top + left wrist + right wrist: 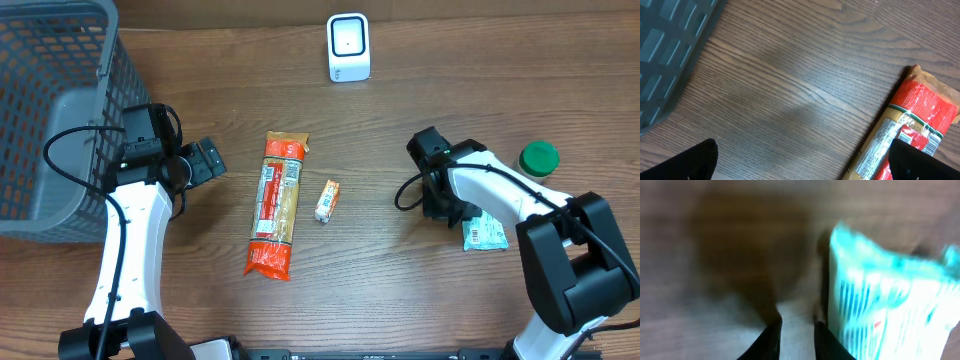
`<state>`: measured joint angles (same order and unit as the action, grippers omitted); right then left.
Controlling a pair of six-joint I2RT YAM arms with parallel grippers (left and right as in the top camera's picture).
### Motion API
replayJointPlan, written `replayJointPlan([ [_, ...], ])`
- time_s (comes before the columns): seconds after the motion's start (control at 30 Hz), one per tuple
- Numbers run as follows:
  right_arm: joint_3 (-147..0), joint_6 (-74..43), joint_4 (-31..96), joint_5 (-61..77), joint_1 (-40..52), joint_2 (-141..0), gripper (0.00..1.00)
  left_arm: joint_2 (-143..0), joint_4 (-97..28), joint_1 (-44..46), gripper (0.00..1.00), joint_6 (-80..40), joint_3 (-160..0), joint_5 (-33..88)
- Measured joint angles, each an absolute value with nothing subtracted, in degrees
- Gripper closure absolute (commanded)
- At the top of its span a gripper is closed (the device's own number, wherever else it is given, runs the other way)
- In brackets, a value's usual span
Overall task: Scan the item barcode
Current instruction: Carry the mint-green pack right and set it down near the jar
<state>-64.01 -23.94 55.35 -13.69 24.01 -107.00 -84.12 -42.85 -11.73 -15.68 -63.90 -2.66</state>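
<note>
1. Shows the left gripper (210, 160) spread as wide as it goes and gripping nothing, over bare wood just right of the grey basket (70, 105).
2. Puts the pasta packet (278, 205) right of that gripper, flat on the table and running far to near. Catches its red-and-white end in the lower right of the left wrist view.
3. Has a small packet (327, 200) just right of the pasta, near it but apart.
4. Places the white scanner (348, 47) at the far edge, about mid-table, well apart from both grippers.
5. Shows the right gripper (797, 340) with jaws nearly together: only a narrow strip of bare table between the fingers, nothing gripped.
6. Finds the teal packet (487, 233) flat on the right side of the table, just right of those fingers, beside them rather than between them. Cannot tell through the blur whether the closer finger touches it, nor make out any print on it.
7. Sets a green lid (539, 158) farther back and to the right of the teal packet, apart from it.
</note>
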Motion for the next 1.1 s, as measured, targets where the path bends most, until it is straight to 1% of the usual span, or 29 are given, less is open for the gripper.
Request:
replayJointPlan([
  [0.03,-64.03,-23.97,56.55,-13.02,23.99,-106.98,0.67,-84.12,-42.87,-11.73,0.0,-15.7,-63.9,-2.66],
  [0.17,-63.72,-23.42,62.0,-10.72,23.99,-107.0,0.67,-84.12,-42.87,-11.73,0.0,-15.7,-63.9,-2.66],
  [0.47,-63.68,-23.11,59.72,-15.18,23.81,-107.0,0.67,-84.12,-42.87,-11.73,0.0,-15.7,-63.9,-2.66],
  [0.67,-63.68,-23.09,59.68,-17.54,21.43,-107.0,0.67,-84.12,-42.87,-11.73,0.01,-15.68,-63.9,-2.66],
  [0.9,-63.35,-23.11,62.92,-17.39,19.86,-107.02,0.67,-84.12,-42.87,-11.73,0.0,-15.68,-63.9,-2.66],
  [1.1,-63.29,-23.75,59.86,-17.15,19.86,-107.09,0.67,-84.12,-42.87,-11.73,0.0,-15.68,-63.9,-2.66],
])
